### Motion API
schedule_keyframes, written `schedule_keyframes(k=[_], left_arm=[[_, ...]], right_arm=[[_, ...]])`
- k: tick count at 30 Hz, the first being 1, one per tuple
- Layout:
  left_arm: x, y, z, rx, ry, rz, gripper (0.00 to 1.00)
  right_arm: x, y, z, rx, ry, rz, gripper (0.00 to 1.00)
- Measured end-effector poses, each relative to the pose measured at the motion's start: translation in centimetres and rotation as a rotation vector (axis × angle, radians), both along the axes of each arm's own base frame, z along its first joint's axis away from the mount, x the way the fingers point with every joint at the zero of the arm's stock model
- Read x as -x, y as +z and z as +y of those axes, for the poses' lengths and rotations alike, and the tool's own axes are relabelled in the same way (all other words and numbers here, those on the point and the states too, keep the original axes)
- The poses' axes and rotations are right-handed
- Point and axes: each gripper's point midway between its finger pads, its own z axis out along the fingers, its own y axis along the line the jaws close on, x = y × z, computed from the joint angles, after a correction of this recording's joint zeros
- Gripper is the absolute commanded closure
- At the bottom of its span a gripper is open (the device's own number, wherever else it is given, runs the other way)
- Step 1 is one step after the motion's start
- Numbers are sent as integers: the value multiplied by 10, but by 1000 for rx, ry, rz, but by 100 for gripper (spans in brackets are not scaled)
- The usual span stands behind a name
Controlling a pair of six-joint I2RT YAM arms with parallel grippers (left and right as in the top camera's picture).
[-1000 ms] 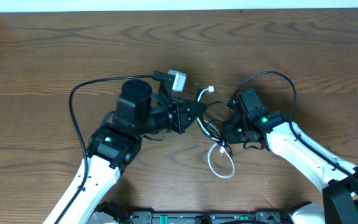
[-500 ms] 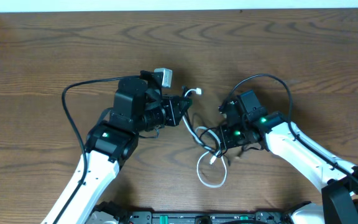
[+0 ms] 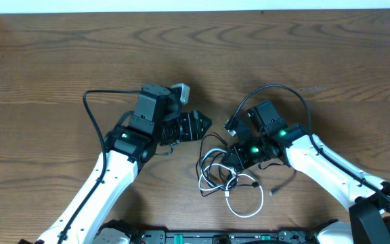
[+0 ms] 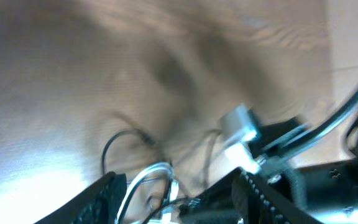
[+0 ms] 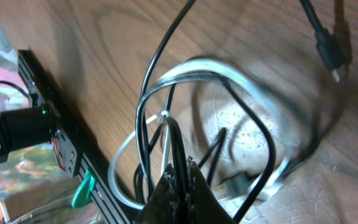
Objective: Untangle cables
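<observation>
Cables [image 3: 215, 173] lie in a loose tangle on the bench [image 3: 59, 68], centre front, between the two arms. The right tool [image 3: 231, 161] sits at the tangle's right edge. Its fingers are pressed fully together, and strands run in at the tip in the right wrist view. I cannot tell which strand is pinched. The white cable [image 5: 216, 65] loops around the black cable [image 5: 317, 26], whose plug lies apart on the wood. The left tool [image 3: 200, 126] is up-left of the tangle, clear of it. Its fingers [image 4: 104, 193] are partly open and grip nothing. The left wrist view is blurred.
</observation>
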Motion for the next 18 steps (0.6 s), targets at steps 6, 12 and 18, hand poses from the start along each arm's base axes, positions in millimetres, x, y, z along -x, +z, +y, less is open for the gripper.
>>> schedule_keyframes(k=[6, 12, 18], left_arm=[[19, -17, 10, -58, 1, 102, 40], [38, -29, 18, -100, -5, 191, 40], [42, -31, 20, -110, -10, 208, 40]], right_arm=[[-23, 12, 14, -73, -30, -89, 99], [-53, 36, 32, -183, -95, -192, 99], [-79, 61, 41, -285, -166, -258, 99]])
